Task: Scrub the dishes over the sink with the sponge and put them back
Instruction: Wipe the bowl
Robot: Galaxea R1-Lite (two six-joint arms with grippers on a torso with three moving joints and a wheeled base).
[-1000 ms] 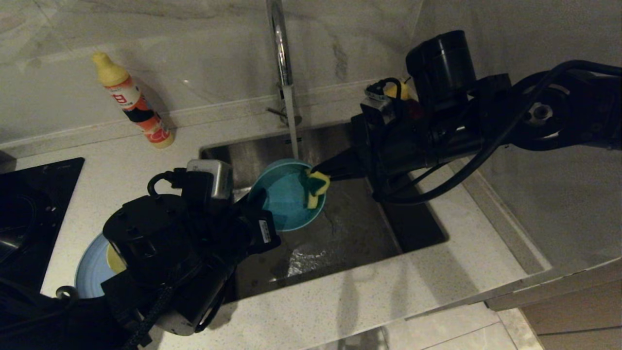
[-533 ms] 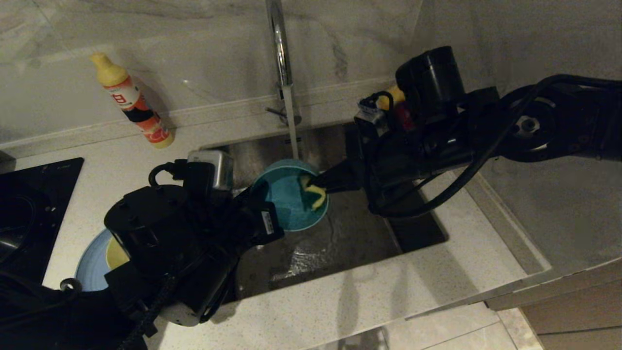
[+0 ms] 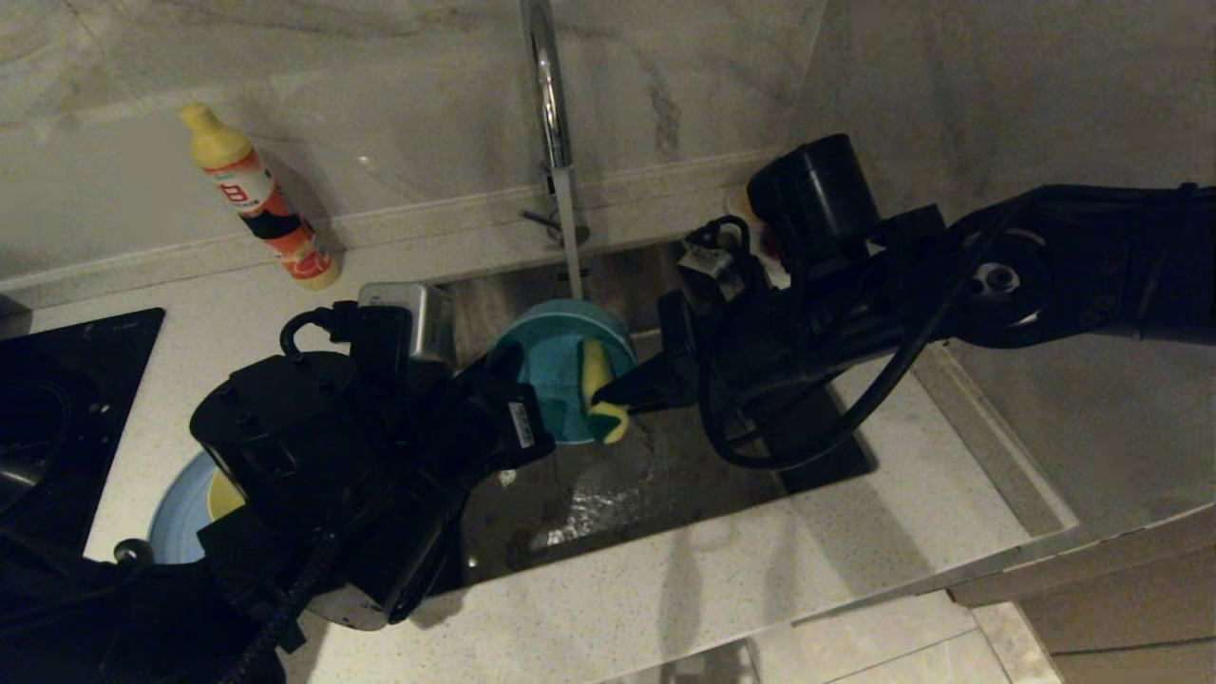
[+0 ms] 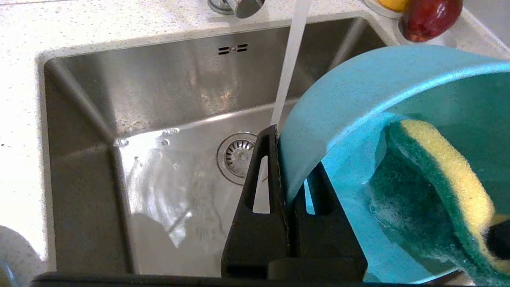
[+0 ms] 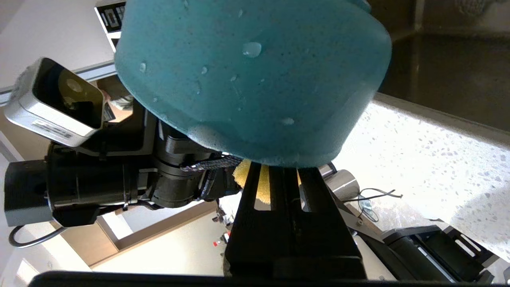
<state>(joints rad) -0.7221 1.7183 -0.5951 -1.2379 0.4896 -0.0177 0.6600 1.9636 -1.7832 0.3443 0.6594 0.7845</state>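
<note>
Left gripper (image 4: 285,159) clamped on rim of matte teal-blue plastic bowl (image 3: 556,375), tilted over stainless-steel sink (image 3: 665,475) beneath running chrome faucet (image 3: 546,104). Right gripper (image 3: 608,391) pinched shut on yellow, green-backed sponge (image 3: 597,391), pressed inside bowl.

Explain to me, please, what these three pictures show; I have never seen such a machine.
It is a robot with two black arms. One picture looks down from its head; the other two come from cameras on each wrist. The left end effector is shut on the rim of a teal-blue bowl, held over a steel sink under running faucet water. The right end effector is shut on a yellow-green sponge, pressed inside the bowl. A soap bottle stands on the counter.
</note>
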